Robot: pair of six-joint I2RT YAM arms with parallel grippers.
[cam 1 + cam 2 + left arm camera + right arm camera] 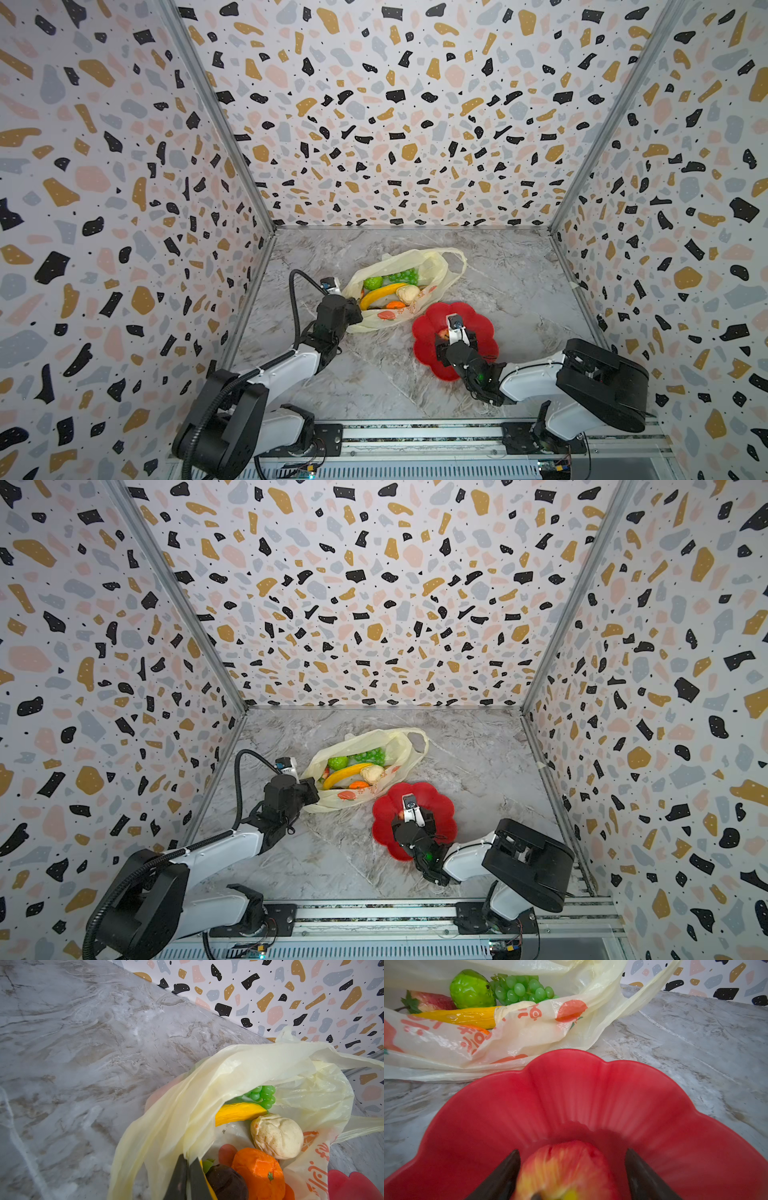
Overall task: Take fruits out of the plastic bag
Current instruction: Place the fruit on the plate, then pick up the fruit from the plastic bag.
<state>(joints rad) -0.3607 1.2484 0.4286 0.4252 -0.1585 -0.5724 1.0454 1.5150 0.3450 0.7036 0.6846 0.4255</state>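
Red toy apple [566,1169] sits on the red flower-shaped plate [591,1088] between spread right fingers [504,1174], while left fingers [178,1178] pinch the pale yellow plastic bag [228,1076], most toy fruits [257,1169] left inside.

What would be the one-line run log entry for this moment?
left fingers: shut on plastic bag | right fingers: open around apple on red plate | banana, grapes, orange in bag

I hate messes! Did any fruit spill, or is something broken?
Nothing stands out. Fruits lie inside the plastic bag, one apple sits on the red plate inside the open right claw, and the left claw pinches the bag.
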